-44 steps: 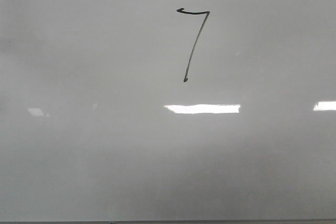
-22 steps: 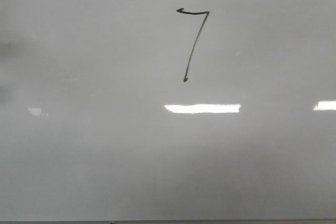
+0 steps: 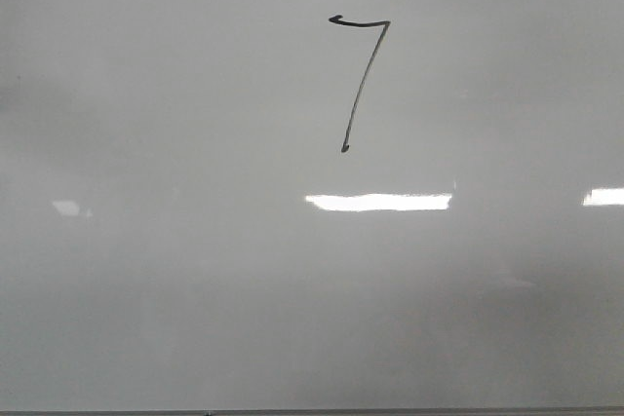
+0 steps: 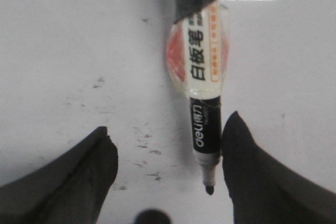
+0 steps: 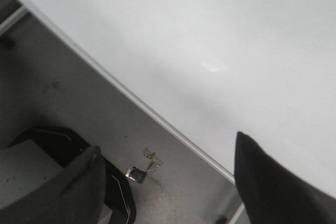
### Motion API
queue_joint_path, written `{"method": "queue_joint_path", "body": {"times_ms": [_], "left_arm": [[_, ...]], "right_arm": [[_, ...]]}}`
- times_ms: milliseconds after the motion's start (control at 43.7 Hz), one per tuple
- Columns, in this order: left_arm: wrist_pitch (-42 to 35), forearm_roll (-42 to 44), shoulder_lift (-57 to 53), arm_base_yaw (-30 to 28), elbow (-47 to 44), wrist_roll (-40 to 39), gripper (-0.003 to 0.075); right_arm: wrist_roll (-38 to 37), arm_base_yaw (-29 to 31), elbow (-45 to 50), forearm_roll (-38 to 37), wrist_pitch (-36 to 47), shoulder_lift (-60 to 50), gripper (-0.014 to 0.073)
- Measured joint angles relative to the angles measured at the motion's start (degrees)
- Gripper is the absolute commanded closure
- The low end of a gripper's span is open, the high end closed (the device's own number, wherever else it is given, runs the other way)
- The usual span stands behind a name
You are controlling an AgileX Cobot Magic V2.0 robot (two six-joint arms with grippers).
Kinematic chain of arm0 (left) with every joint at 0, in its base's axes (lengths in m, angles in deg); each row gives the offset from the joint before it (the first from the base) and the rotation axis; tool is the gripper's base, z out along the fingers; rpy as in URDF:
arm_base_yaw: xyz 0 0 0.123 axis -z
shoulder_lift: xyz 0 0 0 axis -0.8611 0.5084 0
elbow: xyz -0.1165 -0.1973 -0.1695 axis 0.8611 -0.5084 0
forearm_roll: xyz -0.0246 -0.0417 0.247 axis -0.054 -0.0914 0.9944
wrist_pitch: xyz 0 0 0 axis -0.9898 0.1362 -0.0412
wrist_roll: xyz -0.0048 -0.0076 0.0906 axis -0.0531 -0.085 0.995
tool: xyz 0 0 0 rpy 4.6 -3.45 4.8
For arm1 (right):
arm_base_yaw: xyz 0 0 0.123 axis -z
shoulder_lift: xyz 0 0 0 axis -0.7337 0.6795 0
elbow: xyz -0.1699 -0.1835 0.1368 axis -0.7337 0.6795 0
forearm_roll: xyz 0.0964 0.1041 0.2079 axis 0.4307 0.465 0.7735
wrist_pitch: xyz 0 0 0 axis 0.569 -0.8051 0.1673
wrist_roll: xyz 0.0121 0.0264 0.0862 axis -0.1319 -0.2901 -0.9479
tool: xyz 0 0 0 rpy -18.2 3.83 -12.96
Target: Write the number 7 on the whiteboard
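The number 7 (image 3: 359, 85) stands in thin black marker near the top middle of the whiteboard (image 3: 195, 289), which fills the front view; neither gripper shows there. In the left wrist view my left gripper (image 4: 168, 124) is open just above the whiteboard (image 4: 79, 51). An uncapped black-and-white marker (image 4: 205, 93) lies between its fingers, close beside one finger (image 4: 247, 161), with its tip (image 4: 209, 188) pointing toward the wrist. My right gripper (image 5: 167, 142) is open and holds nothing, out over the whiteboard's framed edge (image 5: 157, 121).
Faint dark smudges (image 4: 142, 140) mark the board near the left gripper. Beyond the board's edge the right wrist view shows grey floor (image 5: 79, 93), a black curved object (image 5: 68, 140) and a small scrap of litter (image 5: 139, 174). Bright glare bars (image 3: 378, 202) lie on the board.
The 7 is unchanged. A faint dark shadow at the board's left edge has faded, and the glare bar below the 7 has widened slightly.
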Motion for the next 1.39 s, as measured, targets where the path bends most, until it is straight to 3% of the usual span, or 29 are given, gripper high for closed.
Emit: {"method": "queue_joint_path", "body": {"times_ms": [69,183,320,617,754,960,1075,1280,1349,1395], "left_arm": [[7.0,1.0,-2.9,-0.1,2.2,0.2,0.0288],[18.3,1.5,-7.6,0.7,6.0,0.4,0.0289],[30.6,1.6,-14.1,4.2,9.9,0.8,0.0290],[52.5,-1.1,-28.5,19.6,11.9,2.6,0.0291],[57.5,-4.3,-33.9,26.8,11.9,3.0,0.0291],[58.4,-5.9,-37.4,33.4,11.9,3.0,0.0304],[58.4,-6.0,-37.4,34.2,11.9,3.8,0.0371],[58.5,-6.0,-37.4,34.2,11.9,7.6,0.0579],[58.5,-6.0,-37.4,34.2,11.9,7.6,0.0642],[58.5,-6.0,-37.4,34.2,11.9,7.8,0.0691]], "right_arm": [[-8.2,0.0,-0.3,-5.1,-0.3,-1.7,0.0055],[-15.5,0.0,-0.3,-8.5,-0.7,-5.0,0.0055],[-17.5,0.0,1.9,-8.6,-0.2,-9.9,0.0055],[-18.2,0.0,8.0,-8.7,0.6,-18.4,0.0055],[-18.3,0.0,9.5,-8.7,0.6,-19.9,0.0055],[-18.5,0.0,9.8,-8.7,0.8,-20.2,0.0057],[-18.5,0.0,9.8,-8.7,0.8,-20.2,0.0173],[-18.5,0.0,9.8,-8.7,0.8,-20.2,0.0556],[-18.5,0.0,9.8,-8.7,0.8,-20.2,0.0648],[-18.5,0.0,9.8,-8.7,0.8,-20.2,0.0661]]}}
